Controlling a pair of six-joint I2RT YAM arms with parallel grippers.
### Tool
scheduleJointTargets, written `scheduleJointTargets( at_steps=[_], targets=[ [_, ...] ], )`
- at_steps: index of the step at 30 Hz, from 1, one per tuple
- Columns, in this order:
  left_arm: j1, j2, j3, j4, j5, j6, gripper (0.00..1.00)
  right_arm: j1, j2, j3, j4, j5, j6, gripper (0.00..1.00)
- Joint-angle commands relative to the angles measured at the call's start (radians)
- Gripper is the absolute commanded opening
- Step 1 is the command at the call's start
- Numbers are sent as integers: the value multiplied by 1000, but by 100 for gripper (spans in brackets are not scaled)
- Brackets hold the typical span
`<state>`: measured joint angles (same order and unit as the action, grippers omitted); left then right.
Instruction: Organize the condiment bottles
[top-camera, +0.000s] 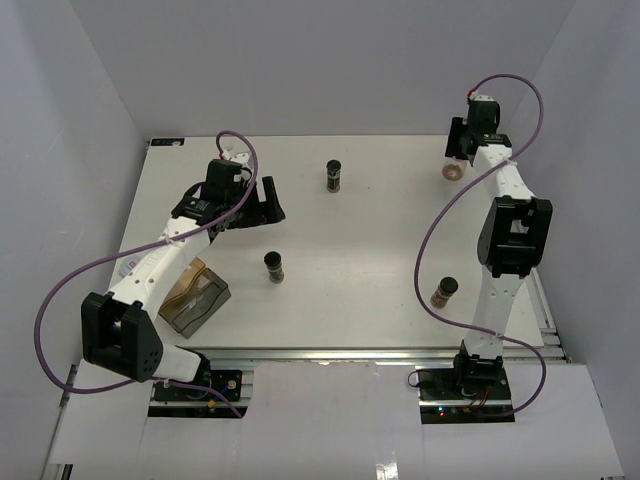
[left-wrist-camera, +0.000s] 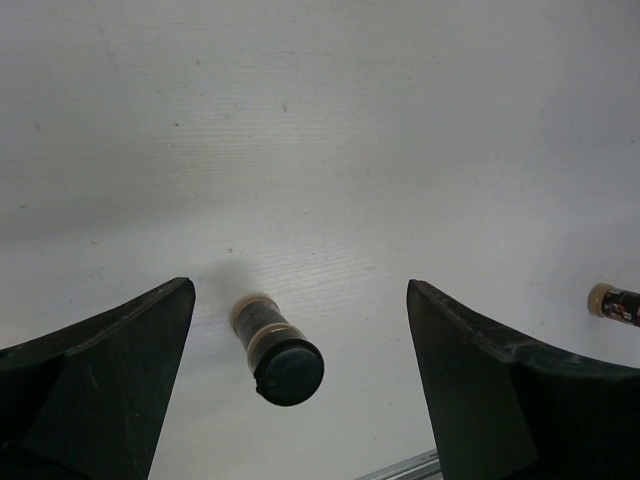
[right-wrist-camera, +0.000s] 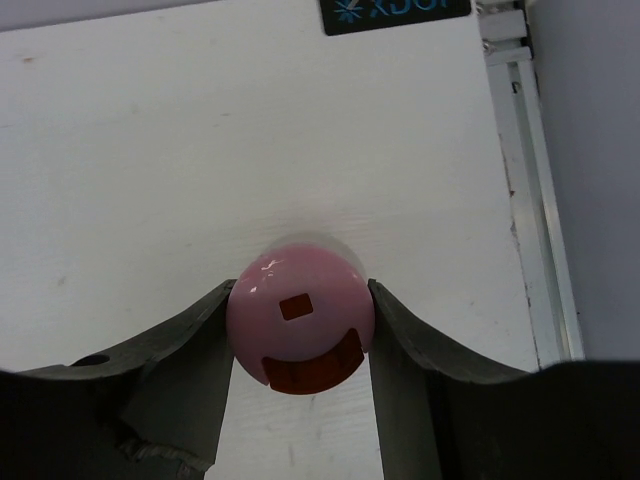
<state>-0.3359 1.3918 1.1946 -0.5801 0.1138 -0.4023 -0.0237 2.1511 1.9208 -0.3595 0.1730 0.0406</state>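
Right jaws were closed snug on the pink-capped jar (right-wrist-camera: 300, 320), over at the far right corner of the table (right-wrist-camera: 150, 150), probably to carry it somewhere tidier. Left jaws hung wide open and empty above a black-capped jar (left-wrist-camera: 277, 350), looking lined up for a grab.

Box (top-camera: 195, 297) near-left, middle bottle (top-camera: 274, 266) to its right — far bottle (top-camera: 334, 176) behind both.

Left arm (top-camera: 160, 255): reaches forward, angled inward.
Left gripper (left-wrist-camera: 300, 292): jaws spread wide, gripping nothing.
Right arm (top-camera: 507, 240): stretched far forward.
Right gripper (right-wrist-camera: 300, 305): jaws clamped on pink-capped jar (right-wrist-camera: 300, 322).
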Motion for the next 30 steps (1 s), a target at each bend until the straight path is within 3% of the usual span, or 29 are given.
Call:
scheduleJointTargets(
  at_steps=[1, 4, 10, 14, 25, 27, 30],
  targets=[
    [0, -55, 67, -76, -151, 24, 98, 128, -222, -127, 18, -67, -19, 8],
    [1, -74, 97, -127, -140, 30, 98, 223, -341, -328, 82, -153, 1, 8],
    [3, -135, 127, -189, -80, 36, 98, 478, -475, -532, 135, -98, -19, 8],
    [3, -157, 134, -212, -93, 39, 98, 560, -534, -661, 185, -142, 5, 8],
    [1, -160, 158, -216, -38, 34, 98, 707, -522, -830, 319, -64, -7, 8],
    [3, -162, 160, -216, -34, 37, 98, 726, -526, -846, 333, -52, -7, 11],
    [2, -170, 153, -205, -32, 37, 98, 745, -522, -852, 338, -52, -9, 30]
  ],
)
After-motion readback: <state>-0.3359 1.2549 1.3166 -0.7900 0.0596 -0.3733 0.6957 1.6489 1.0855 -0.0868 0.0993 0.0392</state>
